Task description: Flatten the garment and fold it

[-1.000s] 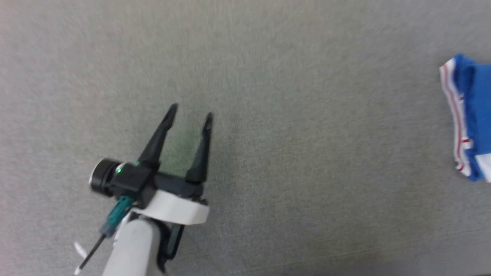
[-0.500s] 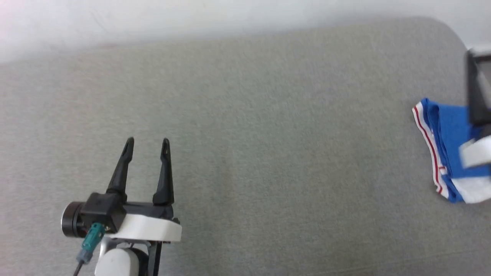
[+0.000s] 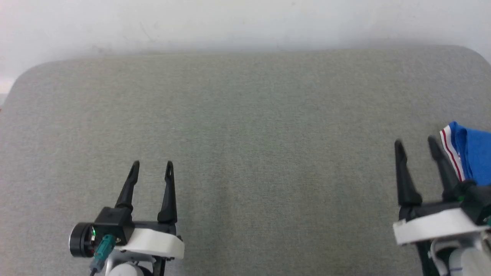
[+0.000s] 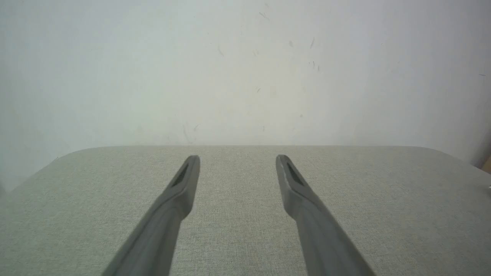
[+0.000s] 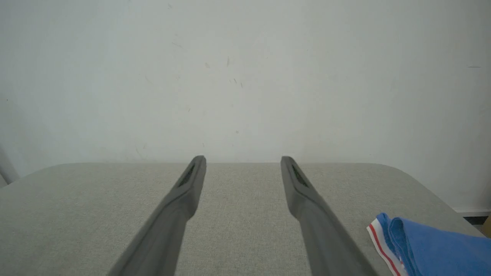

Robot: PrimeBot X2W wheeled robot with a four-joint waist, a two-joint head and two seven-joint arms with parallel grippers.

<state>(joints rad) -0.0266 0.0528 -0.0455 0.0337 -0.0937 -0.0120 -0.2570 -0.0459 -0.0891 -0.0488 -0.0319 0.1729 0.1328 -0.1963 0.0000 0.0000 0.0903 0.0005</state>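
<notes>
The garment (image 3: 473, 153) is a royal-blue cloth with red-and-white striped trim, lying folded at the right edge of the grey surface (image 3: 245, 126); its edge also shows at the lower right of the right wrist view (image 5: 429, 249). My right gripper (image 3: 416, 142) stands open just left of the garment, nothing between its fingers, and in its own wrist view the right gripper (image 5: 243, 160) is empty too. My left gripper (image 3: 152, 164) is open and empty at the lower left, far from the garment; in the left wrist view the left gripper (image 4: 238, 159) hangs over bare fabric.
The grey fabric surface has rounded far corners and ends at a white wall (image 3: 245, 23) behind it. Wide bare room lies between the two grippers.
The head camera has tilted up and swung, bringing the wall and the right gripper into view. Both grippers stay open; the garment still lies at the right.
</notes>
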